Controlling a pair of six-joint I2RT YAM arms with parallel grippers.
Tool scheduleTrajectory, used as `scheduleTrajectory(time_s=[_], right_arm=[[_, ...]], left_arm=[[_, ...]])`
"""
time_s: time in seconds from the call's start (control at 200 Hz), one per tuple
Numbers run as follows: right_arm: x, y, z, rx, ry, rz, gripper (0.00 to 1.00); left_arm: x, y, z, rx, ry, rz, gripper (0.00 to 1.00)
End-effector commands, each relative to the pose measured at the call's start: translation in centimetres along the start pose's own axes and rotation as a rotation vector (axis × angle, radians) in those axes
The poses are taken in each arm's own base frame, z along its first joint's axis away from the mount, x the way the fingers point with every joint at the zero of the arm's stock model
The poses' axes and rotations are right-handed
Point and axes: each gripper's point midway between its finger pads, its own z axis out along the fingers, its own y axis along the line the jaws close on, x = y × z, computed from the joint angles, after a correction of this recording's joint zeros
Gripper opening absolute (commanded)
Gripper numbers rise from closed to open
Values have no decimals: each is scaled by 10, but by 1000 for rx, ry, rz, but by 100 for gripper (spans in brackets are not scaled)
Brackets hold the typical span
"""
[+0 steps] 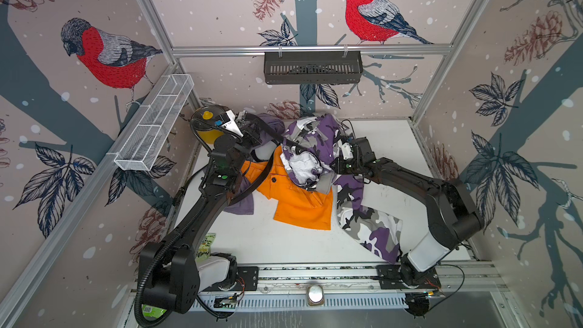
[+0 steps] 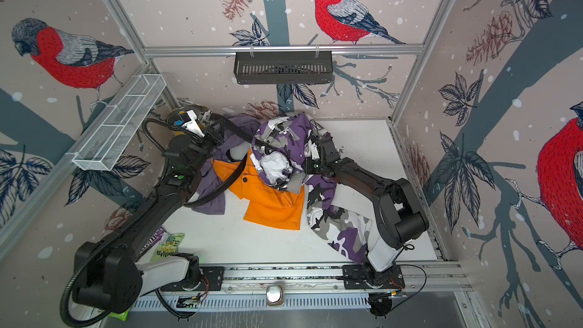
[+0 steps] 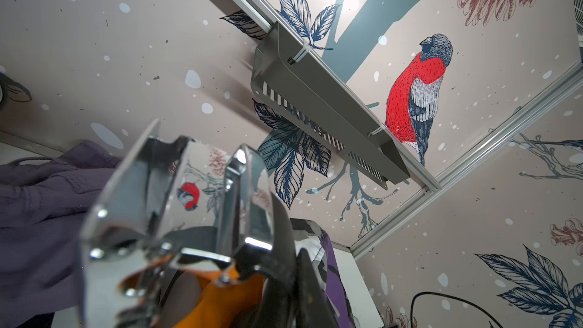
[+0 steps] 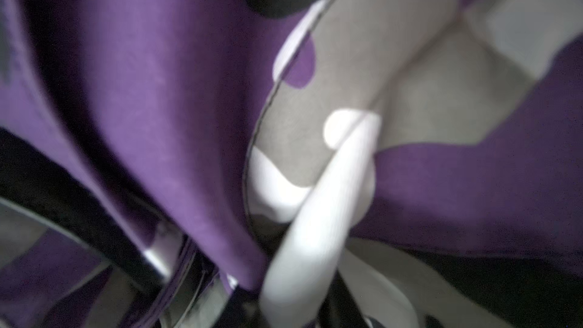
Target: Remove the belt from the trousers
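The left arm [image 1: 202, 203] reaches from the front rail to the back corner left of the trousers [image 1: 318, 134], its wrist raised and turned so that its camera looks up the back wall. The left claw [image 1: 248, 124] is pressed together on the belt [image 1: 277, 135]. This black strap runs taut from the fingers [image 3: 246, 203] to the waistband, then loops slack (over an orange cloth [image 1: 299, 203] lying in front of the trousers) and passes under the left arm. The right arm [image 1: 410, 178] lies low, its elbow bent to the right of the trousers and its forearm pointing into their bunched top. The right claw [image 1: 342, 153] is buried in the camouflage cloth, jaws closed and pinching a fold of it. Its wrist view is filled with blurred purple, grey and white fabric. The trousers are heaped at the waist, with one leg trailing forward toward the right arm's base. A violet garment [image 1: 243, 208] lies left of the trousers, under the left arm.
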Motion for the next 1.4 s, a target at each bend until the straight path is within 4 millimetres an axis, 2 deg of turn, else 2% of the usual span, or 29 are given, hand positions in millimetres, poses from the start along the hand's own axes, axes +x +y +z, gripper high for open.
scheduleTrajectory(time_s=[0.0,0.065,0.125,0.205,0.23,0.255,0.32,0.345,0.425,0.51,0.63,0.705,0.725,0.775,1.016,1.156,1.271,1.391], right_arm=[[-28,3,-22,-15,-78,-42,0],[-40,-8,-52,4,-108,-48,0],[-56,-16,-90,15,-162,-47,0],[-83,-16,-148,30,-257,-95,0],[-91,-15,-165,43,-286,-110,0],[-97,-15,-181,58,-306,-126,0],[-109,-22,-207,99,-311,-144,0],[-113,-18,-225,104,-334,-157,0],[-119,-30,-250,140,-361,-150,0],[-119,-49,-266,190,-393,-126,0],[-114,-75,-276,217,-430,-69,0],[-108,-86,-272,229,-430,-43,0],[-107,-88,-270,231,-428,-36,0],[-104,-92,-266,229,-425,-27,0],[-95,-103,-252,242,-383,-15,0],[-86,-111,-242,249,-348,3,0],[-78,-100,-222,197,-303,-18,0],[-76,-67,-198,133,-250,-109,0]], left_arm=[[-40,-14,-8,30,-164,51,0],[-54,-15,-10,27,-192,59,0],[-69,-21,-12,38,-221,68,0],[-92,-38,-14,61,-265,93,0],[-92,-38,-13,58,-260,96,0],[-106,-51,-14,82,-288,105,0],[-119,-62,-13,100,-312,116,0],[-123,-63,-12,100,-318,123,0],[-132,-62,-11,72,-346,144,0],[-134,-45,-10,23,-355,140,0],[-131,-6,-16,-74,-368,120,0],[-135,13,-26,-120,-391,98,0],[-129,25,-27,-148,-382,92,0],[-127,37,-33,-179,-387,87,0],[-110,68,-45,-292,-367,105,0],[-107,85,-55,-377,-367,115,0],[-93,103,-51,-448,-300,110,0],[-51,125,-34,-483,-105,58,0]])
